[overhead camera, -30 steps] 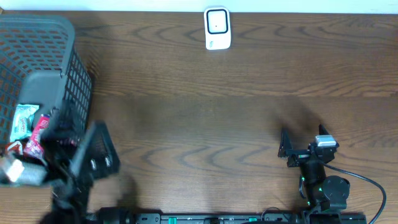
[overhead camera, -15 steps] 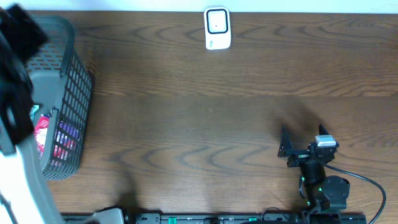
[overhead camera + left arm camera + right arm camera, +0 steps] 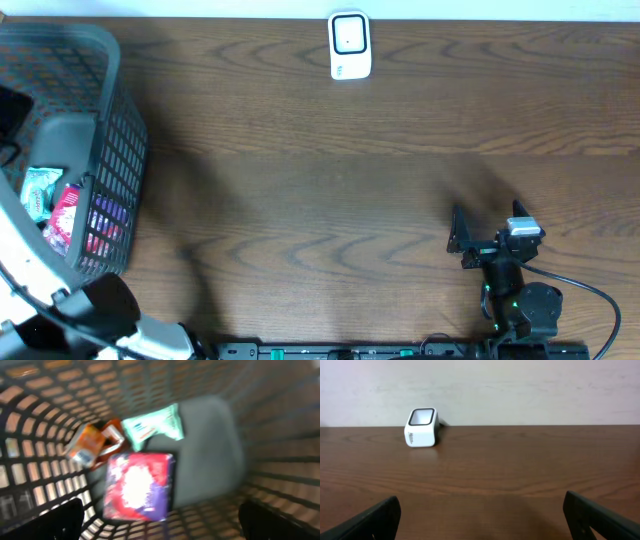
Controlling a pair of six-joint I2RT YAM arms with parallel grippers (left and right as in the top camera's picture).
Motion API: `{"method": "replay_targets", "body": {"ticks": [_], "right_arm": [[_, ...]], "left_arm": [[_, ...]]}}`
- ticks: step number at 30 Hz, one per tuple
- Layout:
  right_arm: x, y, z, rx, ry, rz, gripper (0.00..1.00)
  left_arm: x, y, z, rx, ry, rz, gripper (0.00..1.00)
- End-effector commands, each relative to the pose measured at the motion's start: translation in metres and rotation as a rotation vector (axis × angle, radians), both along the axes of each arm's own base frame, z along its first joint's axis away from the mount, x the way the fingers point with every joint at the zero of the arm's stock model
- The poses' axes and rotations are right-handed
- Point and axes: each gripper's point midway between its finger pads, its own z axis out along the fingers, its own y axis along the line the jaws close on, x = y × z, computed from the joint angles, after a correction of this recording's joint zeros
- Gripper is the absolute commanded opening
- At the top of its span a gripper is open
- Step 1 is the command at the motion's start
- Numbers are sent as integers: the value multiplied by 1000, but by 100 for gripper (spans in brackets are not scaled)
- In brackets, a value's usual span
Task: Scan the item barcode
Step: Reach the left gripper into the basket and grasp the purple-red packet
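Three packets lie in grey plastic lattice basket (image 3: 112, 120), far left of table. Left gripper (image 3: 160, 527) hovers above them, spread wide, nothing held. Glossy red-purple pouch (image 3: 139, 486) straight below it, flat, near-square (long axis hard to call). Mint sachet (image 3: 152, 423) and orange pack (image 3: 85, 449) lie beyond. White boxy scanner (image 3: 349, 45) at far edge, centre. Right gripper (image 3: 460, 238) wide, empty, well apart from basket; left arm nearer.

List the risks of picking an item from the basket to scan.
1. The red-and-purple packet, green packet and orange item lie crowded together, so the open left gripper may pinch two at once.
2. The basket has mesh walls close around the fingers, which could snag.
3. The scanner sits far across the table, so a loose grip might drop the item on the way.
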Motion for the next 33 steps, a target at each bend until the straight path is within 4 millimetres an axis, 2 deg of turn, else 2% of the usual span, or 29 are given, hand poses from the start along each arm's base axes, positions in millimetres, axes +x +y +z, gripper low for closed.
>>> {"method": "replay_targets", "body": {"ticks": [1,11,19,28,30,32,33], "right_arm": [[0,-2,0,10,1,-10,99],[0,-2,0,10,1,-10,99],[0,-2,0,10,1,-10,99],[0,-2,0,10,1,-10,99],[0,-2,0,10,1,-10,99],[0,-2,0,10,1,-10,99],[0,-2,0,10,1,-10,99]], "left_arm": [[-5,12,-31,-64,111,29,98],[-2,3,-118,-217,353,-19,98],[-16,-6,-169,-278,419,34,98],[-37,-20,-234,-324,512,-40,99],[-43,-24,-245,-335,526,-39,94],[-50,-28,-258,-346,538,-39,77],[-54,-31,-265,-351,547,-40,64]]}}
